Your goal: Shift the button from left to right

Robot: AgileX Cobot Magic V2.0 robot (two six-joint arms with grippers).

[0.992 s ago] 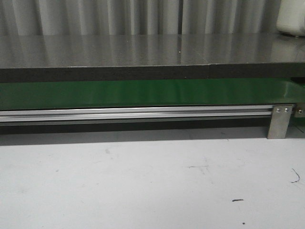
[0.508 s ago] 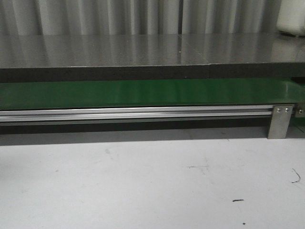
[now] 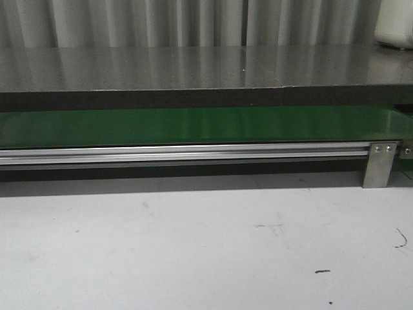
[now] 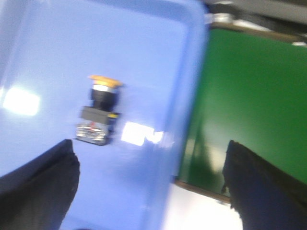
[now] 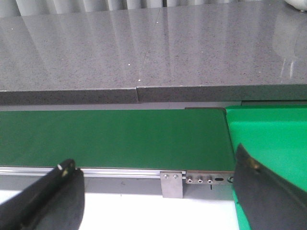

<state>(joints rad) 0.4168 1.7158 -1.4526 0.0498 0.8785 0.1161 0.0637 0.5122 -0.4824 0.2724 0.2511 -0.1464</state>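
The button, with an orange-yellow cap and black boxy body, lies on its side inside a blue bin in the left wrist view. My left gripper is open and empty, hovering above the bin's edge, with the button ahead of its left finger. The view is blurred. My right gripper is open and empty, over the white table in front of the green belt. Neither gripper nor the button shows in the front view; the belt does.
A silver rail with a metal bracket runs along the belt's front. A grey stone counter lies behind it. A bright green surface sits at the belt's right end. White table lies in front.
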